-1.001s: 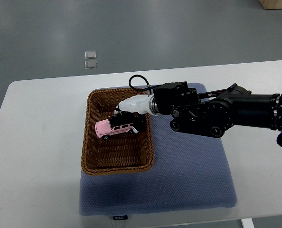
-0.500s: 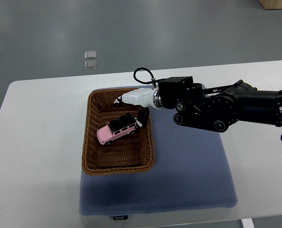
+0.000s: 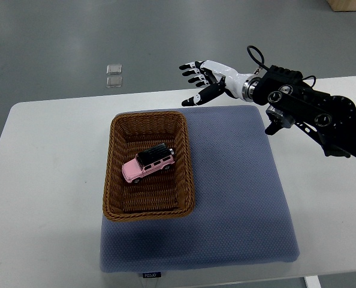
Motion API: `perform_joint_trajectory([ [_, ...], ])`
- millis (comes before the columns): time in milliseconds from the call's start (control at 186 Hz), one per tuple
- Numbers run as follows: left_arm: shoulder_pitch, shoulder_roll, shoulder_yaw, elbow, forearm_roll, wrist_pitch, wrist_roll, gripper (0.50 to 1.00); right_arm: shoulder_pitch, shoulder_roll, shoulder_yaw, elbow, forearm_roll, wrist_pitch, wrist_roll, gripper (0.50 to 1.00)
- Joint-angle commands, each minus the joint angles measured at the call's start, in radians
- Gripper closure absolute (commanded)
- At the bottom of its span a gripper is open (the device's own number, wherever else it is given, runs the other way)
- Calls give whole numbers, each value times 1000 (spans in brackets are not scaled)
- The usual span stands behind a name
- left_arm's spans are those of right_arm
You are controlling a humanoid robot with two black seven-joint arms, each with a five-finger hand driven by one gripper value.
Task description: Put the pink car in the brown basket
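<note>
Pink car [image 3: 148,165] lies inside brown basket [image 3: 114,180]; right hand [image 3: 207,79] hangs empty, fingers spread, forearm cut off.

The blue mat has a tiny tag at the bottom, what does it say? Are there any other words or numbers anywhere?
Small black tag on the front edge of the blue mat: it bears pale letters, too small and blurred to read for sure.
Pink car in the brown basket: no words or numbers can be seen.
Right hand and its arm: no readable print.
</note>
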Motion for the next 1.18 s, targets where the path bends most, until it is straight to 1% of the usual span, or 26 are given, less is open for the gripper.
perform_joint_trajectory([
  [0, 0, 0, 0, 0, 0, 0, 0, 500, -87, 0, 136, -41, 110, 3, 49, 603],
  [221, 0, 0, 0, 0, 0, 0, 0, 500, -262, 15, 439, -113, 363, 8, 119, 603],
  [377, 0, 0, 0, 0, 0, 0, 0, 500, -323, 35, 530, -134, 476, 6, 139, 603],
  [533, 0, 0, 0, 0, 0, 0, 0, 500, -326, 46, 554, -169, 533, -3, 147, 599],
  [699, 0, 0, 0, 0, 0, 0, 0, 500, -323, 64, 565, -180, 568, -1, 182, 593],
  [764, 0, 0, 0, 0, 0, 0, -1, 500, -323, 64, 565, -183, 570, -1, 207, 593],
  [850, 0, 0, 0, -5, 0, -3, 0, 500, -322, 64, 559, -200, 570, 0, 256, 593],
  [1178, 0, 0, 2, -2, 0, -9, -1, 500, -312, 66, 548, -202, 559, -3, 263, 593],
])
